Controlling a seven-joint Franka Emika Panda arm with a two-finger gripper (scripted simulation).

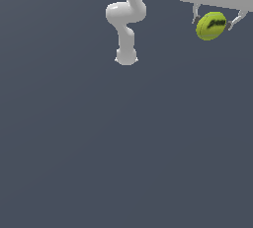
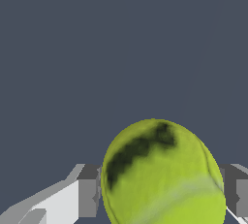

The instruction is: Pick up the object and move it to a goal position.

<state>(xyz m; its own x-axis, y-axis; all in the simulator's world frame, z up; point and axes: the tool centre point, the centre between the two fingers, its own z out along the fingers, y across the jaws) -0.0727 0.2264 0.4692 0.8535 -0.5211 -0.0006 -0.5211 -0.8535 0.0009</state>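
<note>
Yellow-green ball [image 2: 162,174] with its dark squiggle fills my wrist view, clamped between both fingers [image 2: 87,191] of my hand [image 1: 212,23], high at the exterior view's upper right.

Gripper [image 1: 212,21] clamps ball [image 1: 211,25] (yellow-green) — held aloft.

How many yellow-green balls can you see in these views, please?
1: the yellow-green ball sits between the gripper fingers, at the exterior view's upper right. No others show.

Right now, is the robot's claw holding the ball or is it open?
Holding it. The gripper is shut on the ball, with a finger pressed against each side.
</note>
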